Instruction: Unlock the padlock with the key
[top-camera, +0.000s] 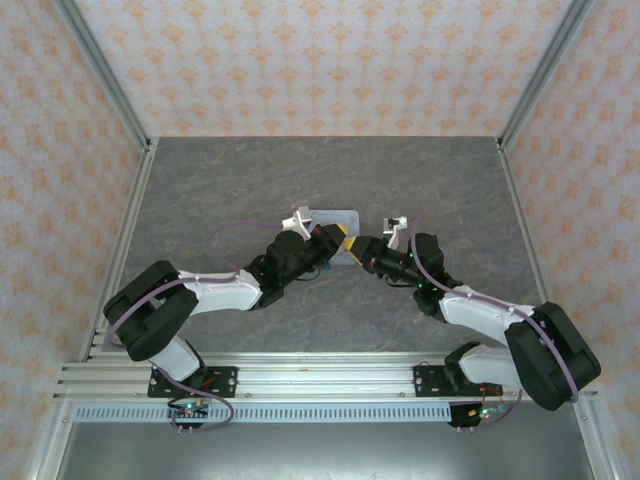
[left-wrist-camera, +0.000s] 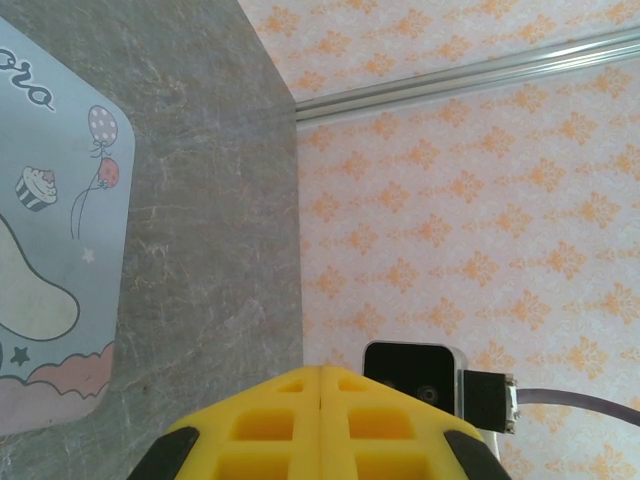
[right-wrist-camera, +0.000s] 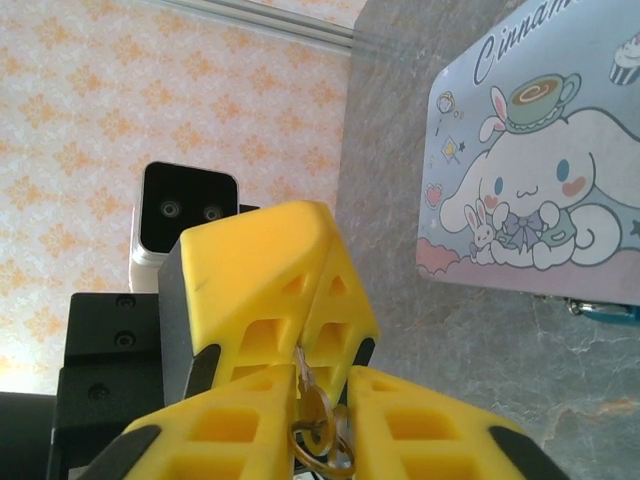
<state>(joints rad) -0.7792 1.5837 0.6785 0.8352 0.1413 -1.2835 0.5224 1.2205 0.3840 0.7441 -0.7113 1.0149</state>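
The small brassy key (right-wrist-camera: 313, 408) stood upright off the desk (right-wrist-camera: 470, 360); the teal padlock (right-wrist-camera: 606, 313) lay flat there, apart.
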